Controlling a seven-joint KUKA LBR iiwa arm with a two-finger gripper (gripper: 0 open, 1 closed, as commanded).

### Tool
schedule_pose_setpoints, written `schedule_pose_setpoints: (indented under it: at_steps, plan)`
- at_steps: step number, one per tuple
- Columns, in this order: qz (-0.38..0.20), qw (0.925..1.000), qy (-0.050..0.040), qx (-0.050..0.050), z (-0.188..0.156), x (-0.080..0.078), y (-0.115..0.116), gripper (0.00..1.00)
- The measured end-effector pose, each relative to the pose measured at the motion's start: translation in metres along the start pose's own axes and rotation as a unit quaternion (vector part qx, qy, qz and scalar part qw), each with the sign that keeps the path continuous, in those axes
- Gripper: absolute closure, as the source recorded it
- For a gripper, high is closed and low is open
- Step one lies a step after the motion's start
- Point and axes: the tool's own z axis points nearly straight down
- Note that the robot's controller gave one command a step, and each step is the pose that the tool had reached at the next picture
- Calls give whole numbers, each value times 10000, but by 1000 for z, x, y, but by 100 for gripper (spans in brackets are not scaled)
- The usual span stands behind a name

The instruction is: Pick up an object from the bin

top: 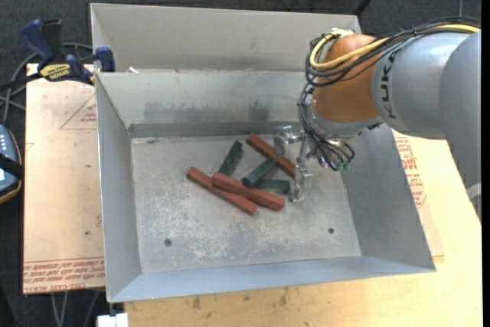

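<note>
The grey bin (115, 188) carries a small heap of bars near the middle of its floor, well apart from its left wall. At the left of the heap lie two long red-brown bars (230, 192), one across the other. Just behind them, toward the back wall, lies a short dark green block (230, 158). Further right are two dark green bars (267, 178), touching each other, and a third red-brown bar (269, 152) that lies slanted just behind them. The gripper (293, 165) is low over the right end of this heap, at the right end of the slanted bar. Whether it is released or clenched I cannot tell, and nothing is seen held.

I think the danger is the crowding. The bars touch, so a close here may catch two together. It may also nip only the end of one, which would then turn and slip out during the lift. A descent onto a bar may only push the heap aside.
</note>
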Motion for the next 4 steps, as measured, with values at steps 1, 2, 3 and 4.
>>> schedule_pose_setpoints:
  at_steps: [1, 2, 3, 4]
  plan:
    - [-5, 10000, -23, 3, -2, -2, 0, 100]
    - [-653, 9979, -34, 9, -179, 26, 30, 100]
    - [-654, 9979, 6, -1, -174, 27, 31, 0]
    - [-1458, 9893, 41, -22, -24, -13, 84, 0]
